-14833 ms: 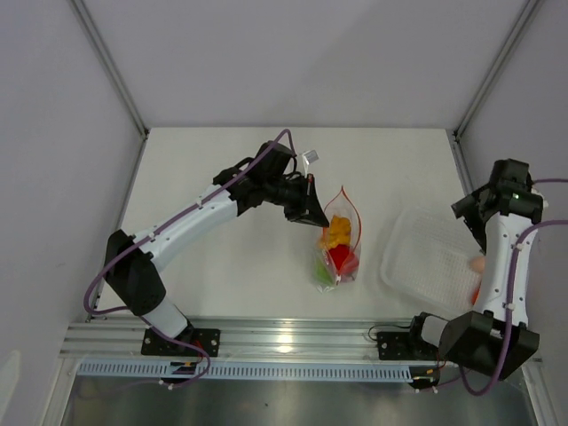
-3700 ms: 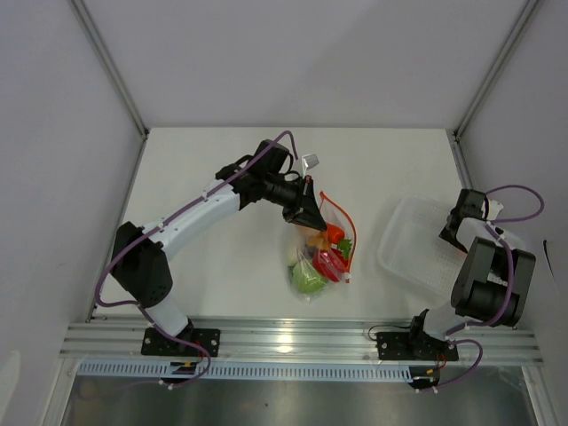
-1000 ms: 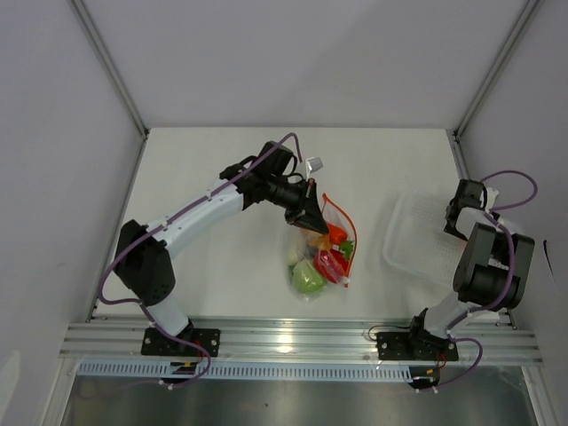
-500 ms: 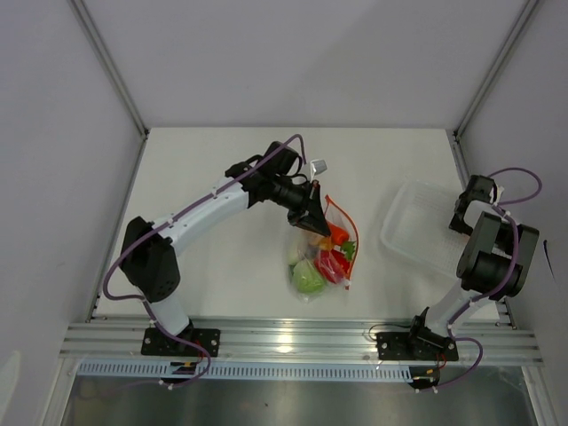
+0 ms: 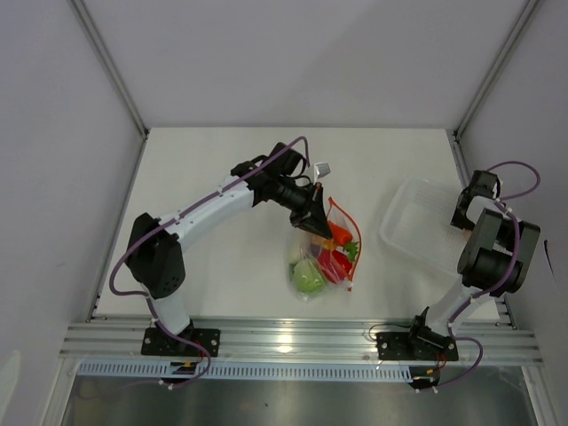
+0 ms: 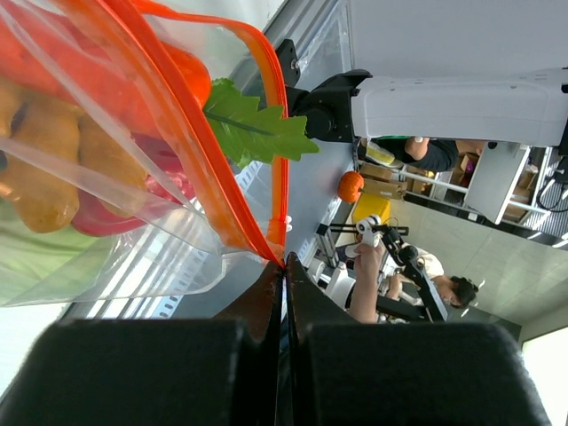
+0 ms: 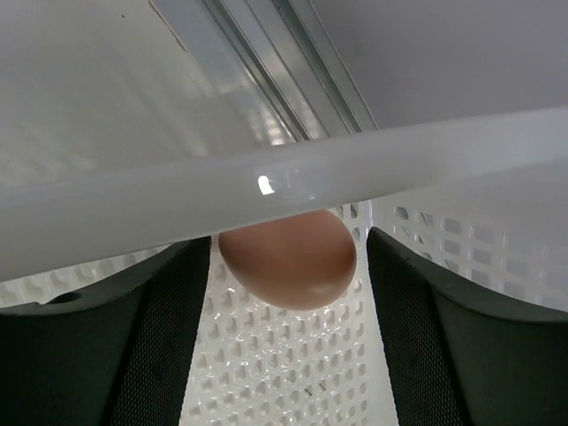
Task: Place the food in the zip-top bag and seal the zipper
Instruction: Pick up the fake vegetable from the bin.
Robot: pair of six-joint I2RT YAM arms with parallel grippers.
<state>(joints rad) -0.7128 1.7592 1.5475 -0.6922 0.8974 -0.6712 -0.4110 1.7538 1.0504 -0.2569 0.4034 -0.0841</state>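
The clear zip-top bag (image 5: 324, 257) hangs by one top corner from my left gripper (image 5: 317, 217), its bottom resting on the table. My left gripper (image 6: 284, 264) is shut on the end of the red-orange zipper (image 6: 266, 133). Inside the bag are the green round fruit (image 5: 308, 278), the red pepper (image 5: 334, 264) and the orange-yellow lumpy piece (image 6: 44, 169). My right gripper (image 7: 286, 244) is open at the right edge of the white basket (image 5: 417, 222). The pink piece (image 7: 293, 271) lies in the basket between its fingers, untouched. The white radish is not clearly visible.
The white perforated basket's rim (image 7: 266, 191) crosses the right wrist view just above the pink piece. The basket sits tilted near the table's right edge. Grey walls and metal posts bound the table on three sides.
My left gripper has shifted slightly right, still holding the bag's corner. My right wrist has moved down at the basket's edge, and the basket has shifted a little.
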